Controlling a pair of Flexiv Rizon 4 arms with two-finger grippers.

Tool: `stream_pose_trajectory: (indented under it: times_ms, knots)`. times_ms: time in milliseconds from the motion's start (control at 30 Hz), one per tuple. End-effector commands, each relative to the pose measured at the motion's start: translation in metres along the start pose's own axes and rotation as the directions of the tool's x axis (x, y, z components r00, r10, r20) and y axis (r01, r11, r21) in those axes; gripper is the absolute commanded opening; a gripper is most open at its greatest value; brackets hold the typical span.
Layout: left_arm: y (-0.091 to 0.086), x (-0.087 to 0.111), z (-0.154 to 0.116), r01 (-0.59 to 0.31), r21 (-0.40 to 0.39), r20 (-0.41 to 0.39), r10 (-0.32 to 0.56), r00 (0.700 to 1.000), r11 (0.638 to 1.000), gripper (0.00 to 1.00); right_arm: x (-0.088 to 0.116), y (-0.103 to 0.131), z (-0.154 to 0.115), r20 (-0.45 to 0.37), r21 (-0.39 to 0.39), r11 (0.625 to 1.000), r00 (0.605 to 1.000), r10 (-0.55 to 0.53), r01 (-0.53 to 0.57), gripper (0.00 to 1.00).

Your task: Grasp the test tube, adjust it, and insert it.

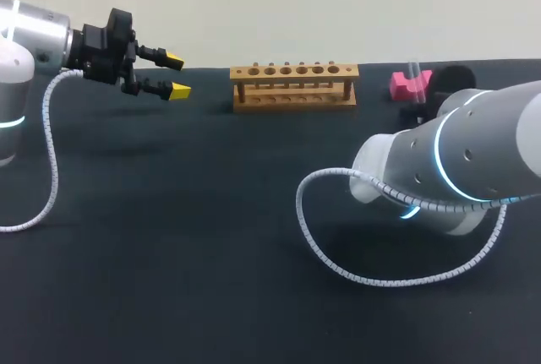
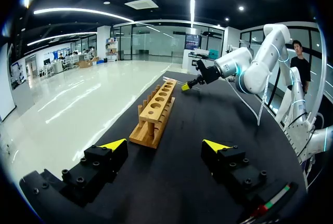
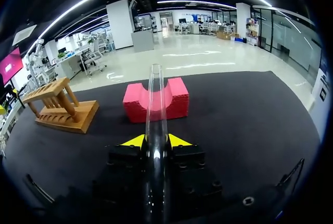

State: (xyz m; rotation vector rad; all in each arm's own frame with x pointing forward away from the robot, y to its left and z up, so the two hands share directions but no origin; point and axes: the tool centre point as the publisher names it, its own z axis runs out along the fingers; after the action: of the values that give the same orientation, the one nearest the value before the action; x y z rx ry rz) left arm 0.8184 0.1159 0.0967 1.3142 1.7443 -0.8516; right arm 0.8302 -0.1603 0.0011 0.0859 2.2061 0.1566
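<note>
Near the table's (image 1: 211, 254) far right corner, the test tube (image 3: 155, 94) is sitting between the two yellow-tipped fingers of the right gripper (image 3: 156, 142). The fingers are pressing on it from both sides. In the right wrist view the clear tube is running straight out ahead of the fingers, and its far end is lying over the groove of the red foam block (image 3: 179, 98). Whether glass and foam are touching cannot be told. The head view is showing only the tube's upper end (image 1: 414, 71) poking up beside the pink-looking block (image 1: 404, 85). The right arm (image 1: 473, 153) is reaching across the foreground and hiding the grip itself.

The wooden rack (image 1: 294, 85) is standing along the far edge near its middle, well apart from the block, with its row of holes facing up. The left wrist view is looking down its length (image 2: 156, 110), a line of sight the head view is not giving. It is also catching the right arm's gripper (image 2: 188, 84) beyond the rack, though the tube there is too small to make out.

The left gripper (image 1: 176, 77) is hovering above the far left part of the table, its fingers standing apart with nothing between them. Its own view is showing the two tips (image 2: 165, 145) spread wide, pointing toward the rack.
</note>
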Motion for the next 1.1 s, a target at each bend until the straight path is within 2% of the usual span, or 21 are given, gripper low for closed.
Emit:
stream_pose_trajectory:
  times_ms: [33,333,833,1100]
  knots:
    - [-0.001,0.001,0.000,-0.003,-0.003,0.004,0.003,1.000,1.000,1.00,-0.008,0.008,-0.019,-0.014,0.034,0.999,1.000,0.015,-0.015,0.00]
    - [-0.001,0.001,0.000,-0.003,-0.003,0.004,0.003,1.000,1.000,1.00,-0.030,0.030,-0.057,-0.001,0.073,0.996,0.999,0.054,-0.054,0.00]
    - [-0.001,0.001,0.000,-0.003,-0.003,0.004,0.003,1.000,1.000,1.00,-0.045,0.095,-0.077,-0.007,0.112,0.993,0.999,0.041,-0.039,0.00]
    - [-0.001,0.001,0.000,-0.003,-0.003,0.004,0.003,1.000,1.000,1.00,-0.042,0.121,-0.075,-0.003,0.146,0.986,0.997,0.078,-0.077,0.00]
